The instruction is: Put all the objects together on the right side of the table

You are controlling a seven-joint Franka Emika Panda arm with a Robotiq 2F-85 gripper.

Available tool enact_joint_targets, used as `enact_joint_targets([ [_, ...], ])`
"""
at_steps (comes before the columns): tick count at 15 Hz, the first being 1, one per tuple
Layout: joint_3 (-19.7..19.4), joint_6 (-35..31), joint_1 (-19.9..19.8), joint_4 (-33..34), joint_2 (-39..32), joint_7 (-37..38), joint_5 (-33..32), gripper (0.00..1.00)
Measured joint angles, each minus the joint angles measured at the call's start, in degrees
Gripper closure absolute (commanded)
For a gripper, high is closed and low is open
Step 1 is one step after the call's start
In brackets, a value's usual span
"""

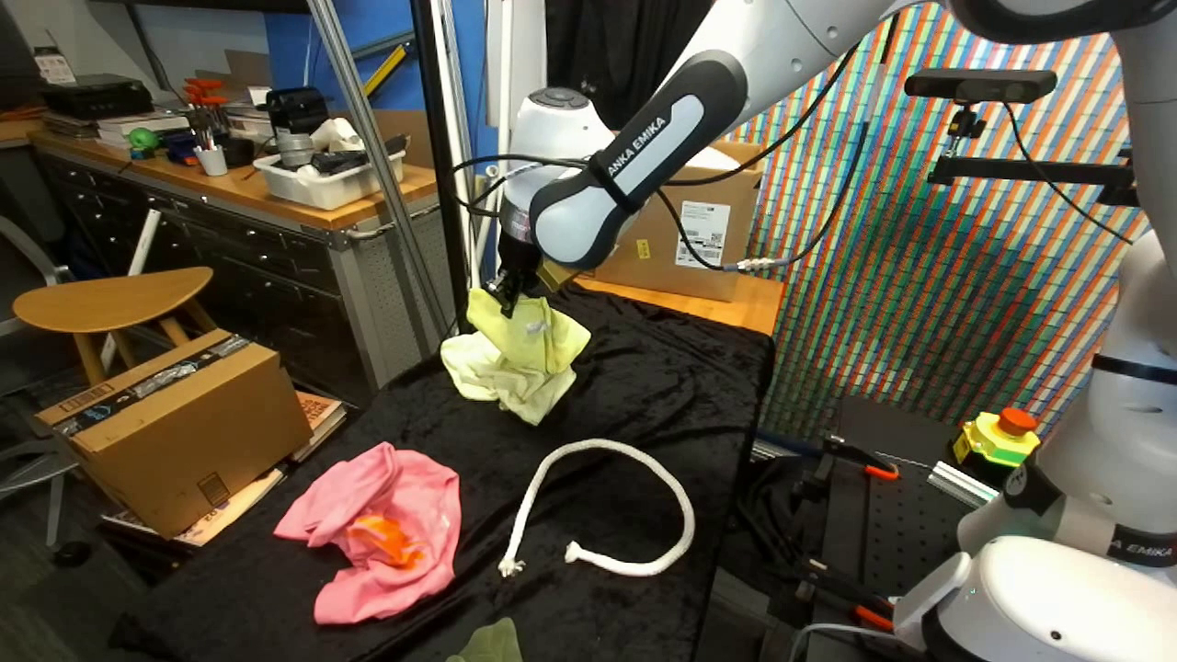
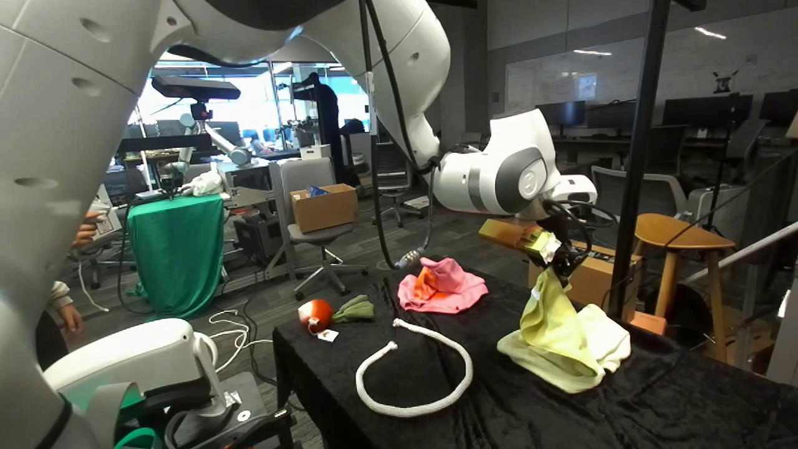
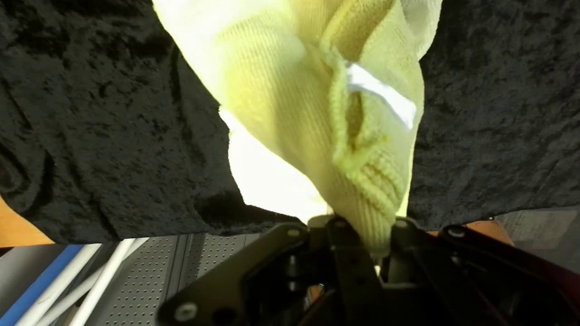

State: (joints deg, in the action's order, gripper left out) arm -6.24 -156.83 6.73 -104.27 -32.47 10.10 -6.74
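The fingers (image 3: 344,240) grip the yellow-green cloth (image 2: 548,318), apart from the white rope (image 2: 406,411) on the black-covered counter (image 2: 499,421); the pink cloth (image 2: 455,292) lies near that rope.

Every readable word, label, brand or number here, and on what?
"ANKA EMIKA": arm link, start hidden.
"A EMIKA": robot base, start hidden.
Too small or blurred: all other print, including taped box and white label on rear box.
White tag on yellow-green cloth: nothing legible.
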Motion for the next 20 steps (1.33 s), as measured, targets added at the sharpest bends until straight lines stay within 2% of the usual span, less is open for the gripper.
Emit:
enact_joint_targets([
  [8,-4.48,2.26,3.84,2.75,-3.38,4.79,-3.95,0.02],
  [15,-5.89,8.38,8.39,2.88,-3.27,7.08,-12.55,0.0],
  [20,-4.85,12.94,12.62,2.87,-2.18,7.03,-18.47,0.0],
])
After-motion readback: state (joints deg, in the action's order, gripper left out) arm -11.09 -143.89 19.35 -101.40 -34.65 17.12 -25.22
